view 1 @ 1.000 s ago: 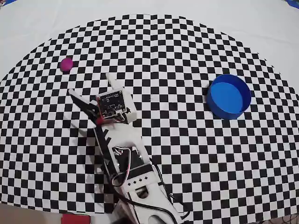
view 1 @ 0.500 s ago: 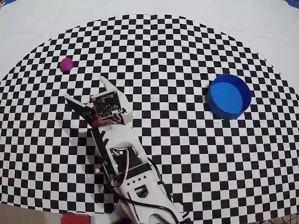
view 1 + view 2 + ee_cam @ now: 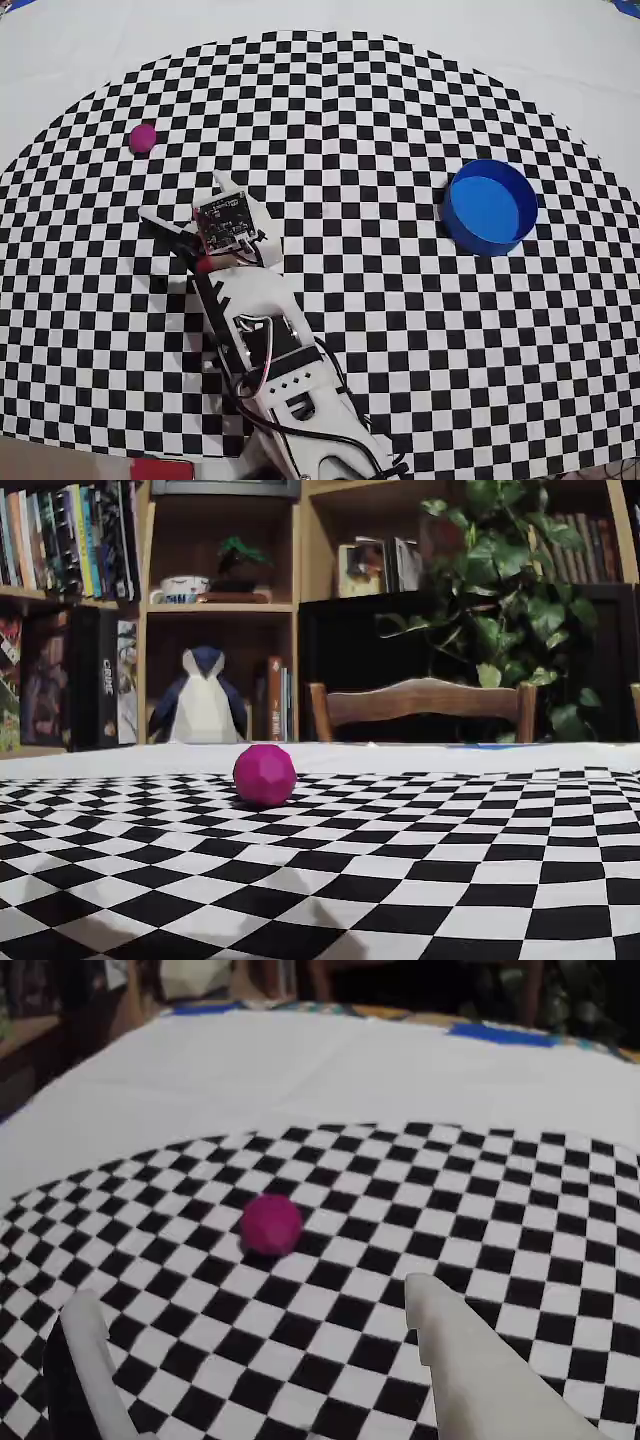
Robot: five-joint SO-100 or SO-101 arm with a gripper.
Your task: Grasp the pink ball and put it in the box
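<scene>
The pink ball (image 3: 143, 138) lies on the checkered mat at the far left of the overhead view, alone. My gripper (image 3: 188, 198) is open and empty, below and to the right of the ball, a few squares away, with its fingers pointing toward it. In the wrist view the ball (image 3: 271, 1224) sits ahead, between and beyond the two white fingers (image 3: 450, 1340), with the gripper (image 3: 252, 1298) spread wide. The fixed view shows the ball (image 3: 265, 775) resting on the mat. The blue box (image 3: 490, 207) stands empty at the right of the mat.
The checkered mat (image 3: 380, 330) lies on a white tablecloth (image 3: 100, 50). A red object (image 3: 160, 468) shows at the bottom edge by the arm's base. Beyond the table's far edge stand a wooden chair (image 3: 425, 702), a plant (image 3: 500, 590) and bookshelves (image 3: 70, 600).
The gripper has swung slightly left in the overhead view, turning more toward the ball. Its jaws stay open. The ball and the box have not moved.
</scene>
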